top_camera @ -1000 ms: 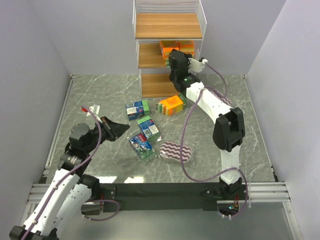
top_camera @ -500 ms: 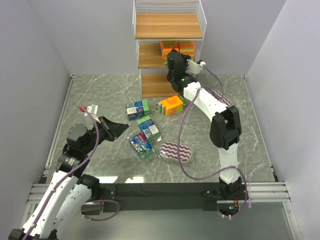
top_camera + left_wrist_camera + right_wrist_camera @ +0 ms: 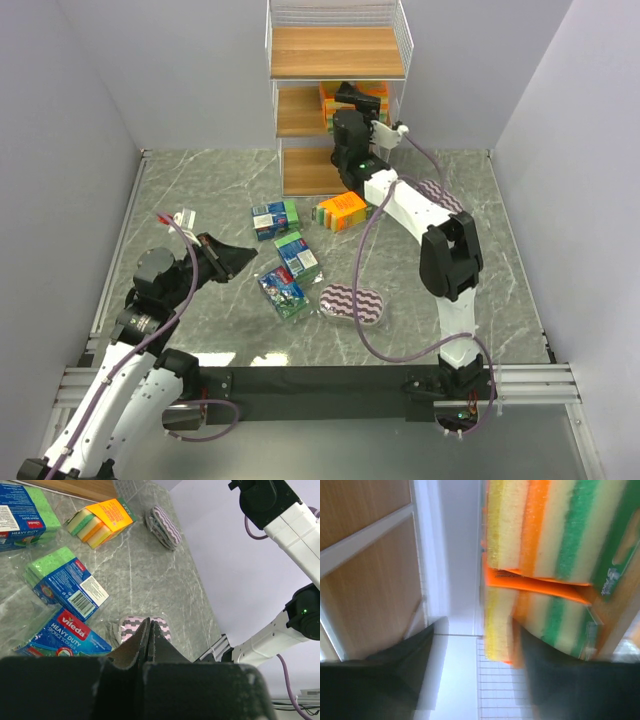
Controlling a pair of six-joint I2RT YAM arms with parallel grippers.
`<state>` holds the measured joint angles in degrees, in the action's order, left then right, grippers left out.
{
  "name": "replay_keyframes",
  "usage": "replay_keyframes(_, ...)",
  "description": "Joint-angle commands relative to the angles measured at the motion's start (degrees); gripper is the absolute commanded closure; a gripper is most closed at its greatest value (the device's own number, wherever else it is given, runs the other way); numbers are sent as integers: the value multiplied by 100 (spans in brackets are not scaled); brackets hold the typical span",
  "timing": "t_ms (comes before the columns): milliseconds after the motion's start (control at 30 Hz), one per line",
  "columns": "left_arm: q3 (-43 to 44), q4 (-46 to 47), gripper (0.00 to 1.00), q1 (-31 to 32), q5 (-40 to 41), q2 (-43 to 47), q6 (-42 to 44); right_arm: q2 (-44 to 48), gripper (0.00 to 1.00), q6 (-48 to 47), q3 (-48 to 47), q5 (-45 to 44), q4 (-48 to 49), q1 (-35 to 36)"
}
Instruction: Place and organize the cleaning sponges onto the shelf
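Sponges (image 3: 296, 253): your right fingers (image 3: 387, 677) stand spread just off the orange pack (image 3: 540, 545), which sits on the middle board of the shelf (image 3: 335, 50). Left fingers (image 3: 136, 647) are pressed shut, empty. That placement looks done; next, withdraw and fetch another from the counter (image 3: 200, 190).

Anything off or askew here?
Nothing damaged or spilled. Orange pack lies askew by the shelf foot; blue packs sit at mixed angles on the table.
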<state>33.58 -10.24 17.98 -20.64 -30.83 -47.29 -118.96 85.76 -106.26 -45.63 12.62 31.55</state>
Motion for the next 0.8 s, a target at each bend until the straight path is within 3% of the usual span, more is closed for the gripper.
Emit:
replay_keyframes(0, 148, 154, 99, 13, 60, 42, 0, 443, 7, -191, 298, -263, 425, 53)
replay_keyframes(100, 210, 145, 99, 13, 104, 33, 9, 873, 6, -400, 1026, -166, 986, 79)
replay_keyframes(233, 324, 337, 99, 13, 140, -150, 71, 1890, 4, -822, 2666, 62, 2318, 132)
replay_keyframes(400, 570, 812, 99, 13, 87, -625, 123, 3157, 3, -1420, 4382, 764, 3062, 141)
replay_keyframes(500, 737, 1163, 99, 13, 96, -1064, 167, 4080, 0, -1719, 5394, 1108, 2747, 132)
replay_keyframes(633, 887, 1586, 99, 22, -71, -1862, 176, 5143, 0, -2325, 6422, 1678, 1624, 18)
replay_keyframes(700, 878, 1832, 99, 57, -124, -2267, 106, 5364, 0, -2957, 6608, 1977, 1184, -131)
replay_keyframes(767, 878, 1964, 99, 153, 24, -2558, 35, 5471, 0, -3536, 6636, 2898, 471, -613)
